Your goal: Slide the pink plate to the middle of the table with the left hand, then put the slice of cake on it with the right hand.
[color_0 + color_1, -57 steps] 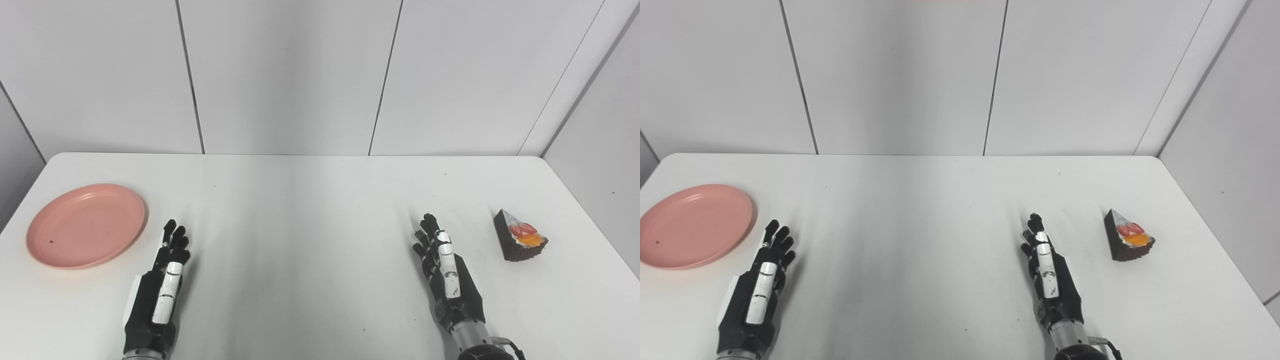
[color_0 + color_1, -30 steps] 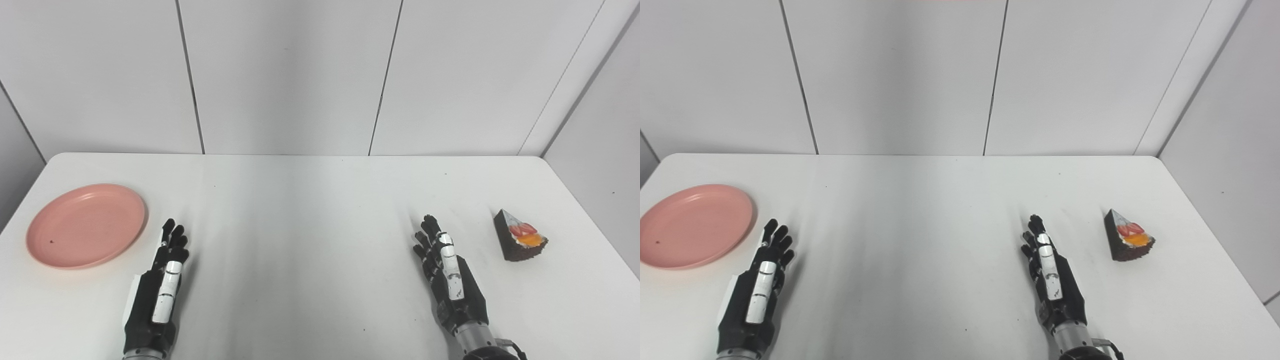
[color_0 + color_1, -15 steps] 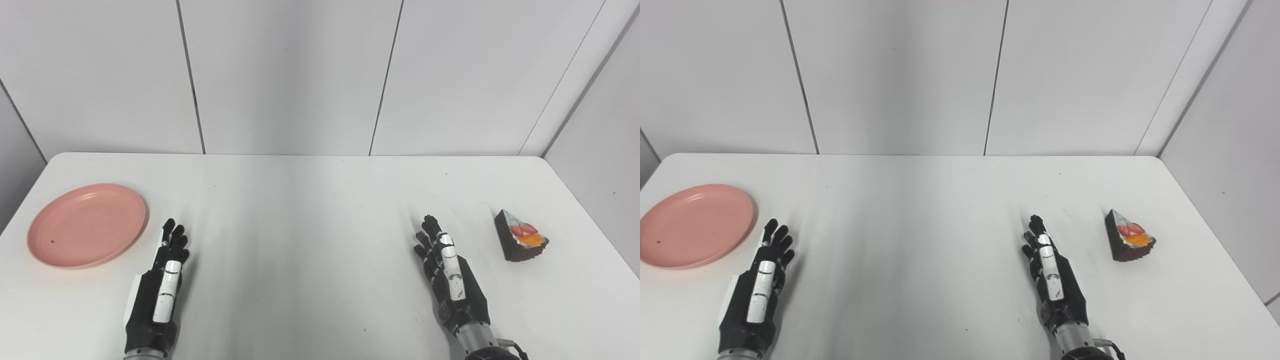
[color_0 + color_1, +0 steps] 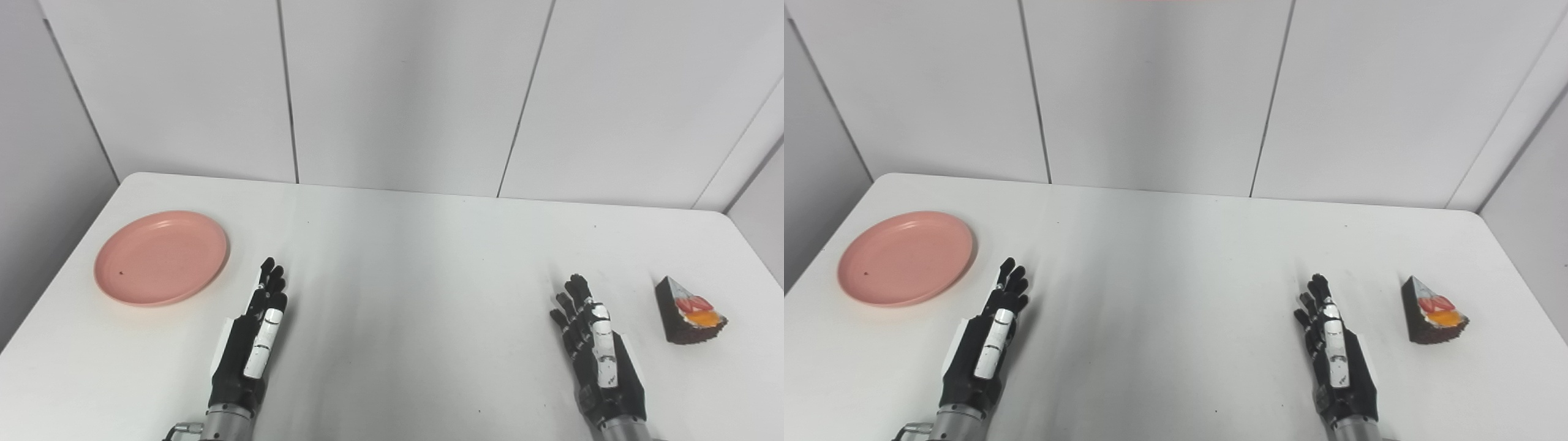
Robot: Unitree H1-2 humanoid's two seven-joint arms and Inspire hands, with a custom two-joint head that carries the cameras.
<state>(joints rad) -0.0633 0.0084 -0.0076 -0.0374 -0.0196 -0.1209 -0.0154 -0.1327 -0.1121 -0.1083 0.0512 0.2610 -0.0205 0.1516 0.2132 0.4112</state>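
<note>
In the left eye view, the round pink plastic plate [image 4: 161, 258] lies on the white table [image 4: 404, 257], just left of the empty, straight-fingered left hand [image 4: 252, 343].

In the right eye view, the right hand [image 4: 1335, 352], likewise extended and empty, lies left of the dark, fruit-topped wedge of cake [image 4: 1432, 311], seemingly not touching.

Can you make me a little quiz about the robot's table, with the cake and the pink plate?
1. True or false: the slice of cake already sits on the pink plate.
2. Which hand is nearer the plate: A) left hand B) right hand?
3. Fill in: both hands have their fingers stretched out and hold ____.

Key: 1 false, cake and plate are at opposite ends of the table. 2 A. 3 nothing.
</note>
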